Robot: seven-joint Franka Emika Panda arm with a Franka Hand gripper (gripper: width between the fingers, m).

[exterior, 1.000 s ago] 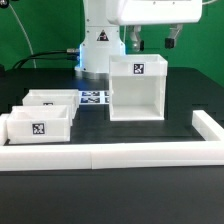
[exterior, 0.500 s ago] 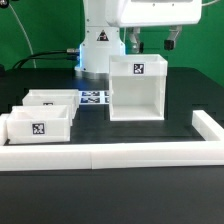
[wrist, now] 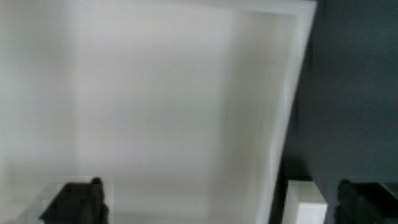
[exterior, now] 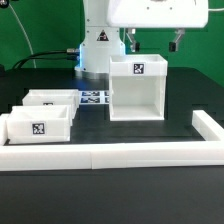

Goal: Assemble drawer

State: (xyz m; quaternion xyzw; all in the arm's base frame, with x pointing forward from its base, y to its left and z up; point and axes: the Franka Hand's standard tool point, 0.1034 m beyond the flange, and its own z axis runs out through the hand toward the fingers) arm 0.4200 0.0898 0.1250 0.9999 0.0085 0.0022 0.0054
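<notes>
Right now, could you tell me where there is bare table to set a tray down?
Bare table lies between the housing and the border wall on the exterior view's right. The two trays crowd the exterior view's left.

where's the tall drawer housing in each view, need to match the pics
Exterior view: the housing stands centre-right, open front toward the camera, with a tag on its upper front.
Wrist view: the housing fills most of the picture as a plain white surface.
Shared landmark: the open gripper, above the housing in the exterior view; its dark fingertips flank the white surface in the wrist view.
</notes>
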